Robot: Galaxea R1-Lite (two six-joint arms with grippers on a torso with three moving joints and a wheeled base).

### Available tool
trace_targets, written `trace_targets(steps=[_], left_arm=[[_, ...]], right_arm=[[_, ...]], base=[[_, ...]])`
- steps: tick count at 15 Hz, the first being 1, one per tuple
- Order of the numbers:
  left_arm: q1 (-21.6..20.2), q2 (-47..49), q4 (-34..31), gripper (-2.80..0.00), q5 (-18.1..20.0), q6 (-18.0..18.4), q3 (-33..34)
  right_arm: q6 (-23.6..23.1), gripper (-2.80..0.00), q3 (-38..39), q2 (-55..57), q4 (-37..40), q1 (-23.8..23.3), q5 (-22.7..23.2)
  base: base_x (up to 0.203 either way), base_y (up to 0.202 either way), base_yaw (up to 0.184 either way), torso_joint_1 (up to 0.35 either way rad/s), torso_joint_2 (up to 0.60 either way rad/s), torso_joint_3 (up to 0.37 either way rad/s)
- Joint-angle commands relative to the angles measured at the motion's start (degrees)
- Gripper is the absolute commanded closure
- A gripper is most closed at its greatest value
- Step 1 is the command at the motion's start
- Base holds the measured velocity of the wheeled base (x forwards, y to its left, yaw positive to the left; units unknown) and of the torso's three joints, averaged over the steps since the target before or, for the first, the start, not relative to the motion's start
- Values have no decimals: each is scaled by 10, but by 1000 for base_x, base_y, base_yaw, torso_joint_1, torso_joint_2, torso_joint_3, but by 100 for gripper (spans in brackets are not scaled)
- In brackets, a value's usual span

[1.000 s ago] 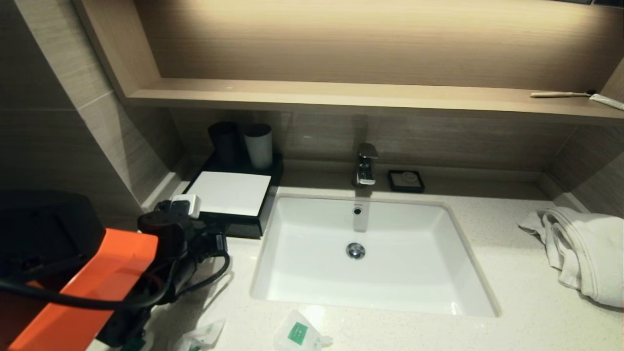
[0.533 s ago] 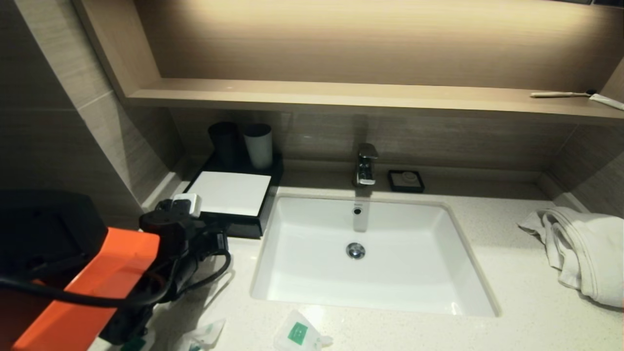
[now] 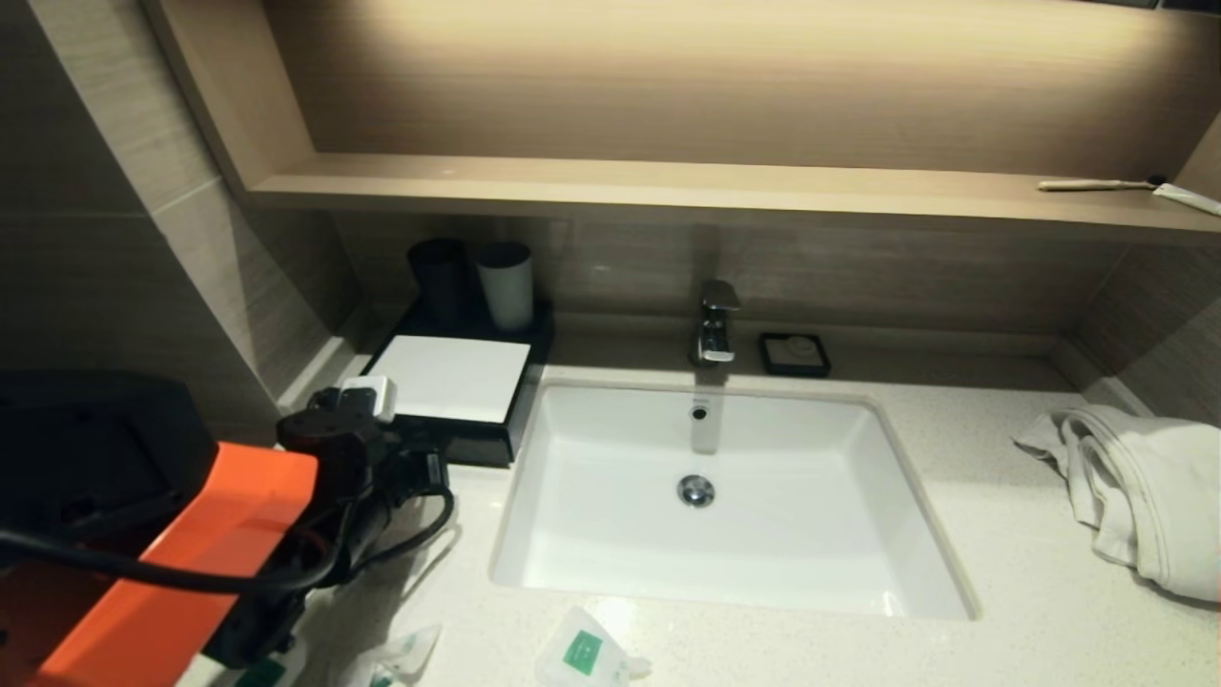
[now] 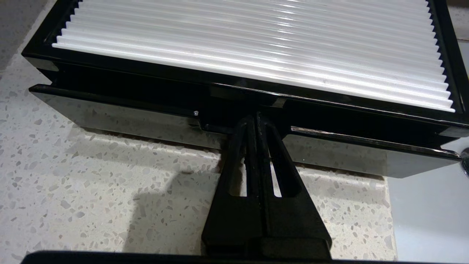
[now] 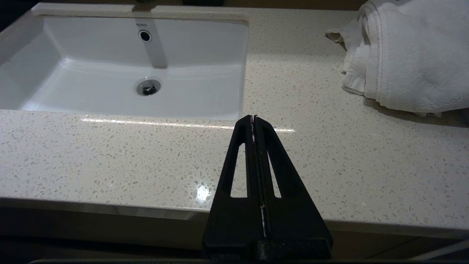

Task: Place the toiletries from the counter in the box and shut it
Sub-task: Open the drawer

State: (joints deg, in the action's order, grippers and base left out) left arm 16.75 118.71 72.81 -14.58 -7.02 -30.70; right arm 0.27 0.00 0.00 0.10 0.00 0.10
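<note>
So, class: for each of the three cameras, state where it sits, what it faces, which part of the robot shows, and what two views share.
Head view: high on the robot, looking down at the counter, basin and box; the orange left arm shows.
Left wrist view: behind the shut left end effector, tips at the drawer front's notch.
Right wrist view: behind the shut right end effector, parked near the counter's front edge, facing basin and towel.
Shared: head and right wrist both show basin drain and towel.

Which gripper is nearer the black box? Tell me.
Left. The left gripper has its shut tips at the black box drawer notch; the right gripper hangs shut over the counter's front edge.
</note>
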Motion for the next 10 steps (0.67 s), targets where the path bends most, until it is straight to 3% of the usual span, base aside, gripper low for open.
trace_targets(steps=[1,10], left_arm=[[-1,3,4,0,-1,-1,-3],[-3,14,4,0,-1,-1,-13]], right_arm=[[0,0,0,0,0,0,0],[0,0,0,0,0,0,0]], base=[[0,0,0,0,0,0],[0,0,0,0,0,0]])
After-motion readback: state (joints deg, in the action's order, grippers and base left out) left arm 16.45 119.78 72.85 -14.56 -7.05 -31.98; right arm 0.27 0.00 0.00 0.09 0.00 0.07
